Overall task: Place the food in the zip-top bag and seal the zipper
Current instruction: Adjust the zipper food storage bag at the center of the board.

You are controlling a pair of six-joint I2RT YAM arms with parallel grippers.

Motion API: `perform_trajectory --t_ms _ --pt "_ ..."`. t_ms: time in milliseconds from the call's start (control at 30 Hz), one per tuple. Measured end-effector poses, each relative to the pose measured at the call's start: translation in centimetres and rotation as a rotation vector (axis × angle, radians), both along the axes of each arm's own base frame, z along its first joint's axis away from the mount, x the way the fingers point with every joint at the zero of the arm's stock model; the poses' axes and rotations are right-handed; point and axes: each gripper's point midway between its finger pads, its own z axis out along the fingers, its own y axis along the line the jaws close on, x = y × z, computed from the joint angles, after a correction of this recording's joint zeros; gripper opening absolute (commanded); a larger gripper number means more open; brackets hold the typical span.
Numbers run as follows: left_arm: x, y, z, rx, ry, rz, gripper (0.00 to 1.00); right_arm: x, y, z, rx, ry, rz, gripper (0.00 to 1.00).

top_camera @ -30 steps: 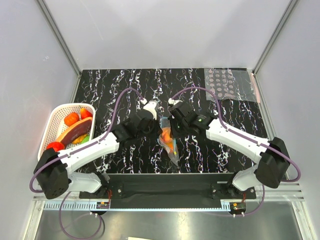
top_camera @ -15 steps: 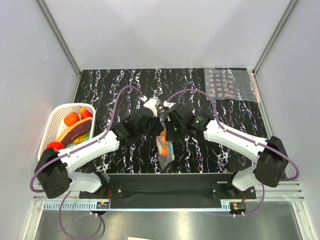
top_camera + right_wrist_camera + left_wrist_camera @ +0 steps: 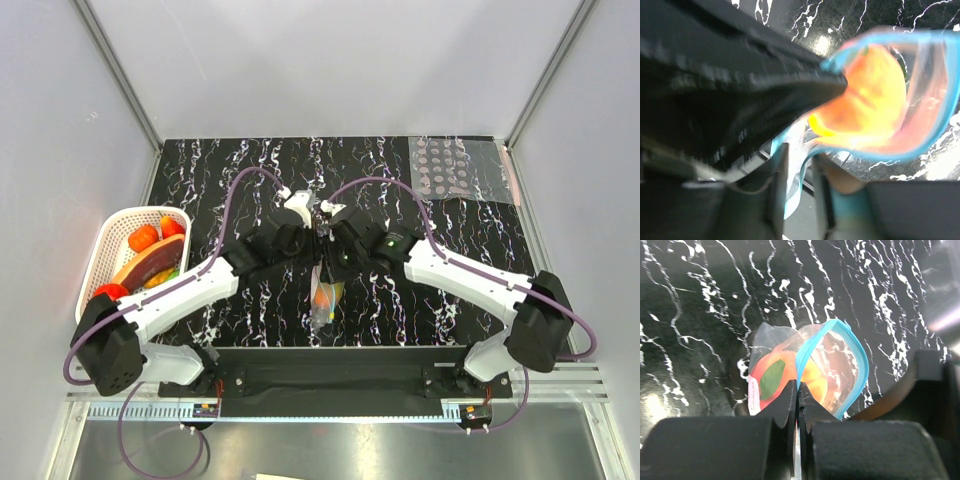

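Note:
The zip-top bag hangs above the table between both grippers, with the food inside. In the left wrist view the orange-and-green fruit and a peach-orange fruit show through the clear film. The light blue zipper bows open in a loop. My left gripper is shut on the zipper strip at the bag's top edge. My right gripper is slightly open around the bag's blue-edged corner, and an orange fruit glows close behind it. In the top view the left gripper and right gripper nearly touch.
A white basket at the left edge holds other toy foods, with a red one at its near end. A clear sheet with grey dots lies at the back right. The black marbled table lies under the bag.
The right gripper has closed in beside the left one at the bag's top. Both have lifted, and the bag has swung from slanting right to hanging straight down.

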Motion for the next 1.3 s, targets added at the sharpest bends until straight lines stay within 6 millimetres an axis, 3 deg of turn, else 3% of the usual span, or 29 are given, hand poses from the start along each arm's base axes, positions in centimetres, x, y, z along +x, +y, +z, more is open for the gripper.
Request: perform_trajectory --t_ms 67,400,533,800,1067,1300 --pt "0.3 0.3 -0.1 0.013 -0.011 -0.002 0.0 -0.1 -0.1 0.2 0.004 -0.002 -0.006 0.43" --pt "0.8 1.1 -0.3 0.057 -0.043 -0.025 0.0 -0.3 -2.5 4.5 0.053 -0.097 -0.068 0.57" --pt "1.0 1.5 -0.4 0.062 -0.036 -0.014 0.0 -0.4 -3.4 4.6 0.032 -0.099 -0.093 0.82" --pt "0.6 2.1 -0.9 0.077 0.0 0.0 0.0 -1.1 -2.6 3.4 0.036 -0.067 -0.078 0.75" --pt "0.3 2.3 -0.3 0.057 0.013 0.019 0.01 -3.0 0.1 0.0 -0.045 -0.041 -0.02 0.73" --pt "0.1 2.5 0.1 0.042 0.034 0.04 0.01 -3.0 0.8 -0.5 -0.086 -0.079 -0.062 0.47"
